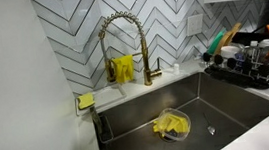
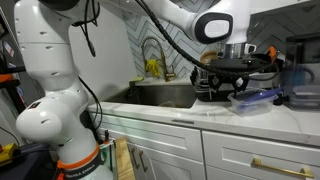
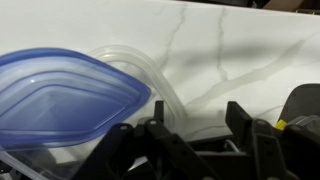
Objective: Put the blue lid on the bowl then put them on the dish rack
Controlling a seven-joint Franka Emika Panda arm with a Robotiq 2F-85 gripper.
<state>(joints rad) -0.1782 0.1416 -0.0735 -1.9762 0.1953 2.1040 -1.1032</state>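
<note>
marble counter point(image 3: 240, 50) is being occupied by a clear bowl point(image 3: 150, 72) under the blue lid point(image 3: 60, 95); the gripper point(image 3: 196, 120) is being held unclenched beside it.

Glossy white rounded arm point(image 2: 45, 60), dark joint cap point(image 2: 213, 27), black cables point(image 2: 88, 42), black fingers point(image 3: 240, 125), orange band at base point(image 2: 75, 163)

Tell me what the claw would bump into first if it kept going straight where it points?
Probably the rim of the clear bowl, which curves in front of the open claw; the white counter lies behind it. The blue lid sits off to one side. Depth is hard to judge.
</note>
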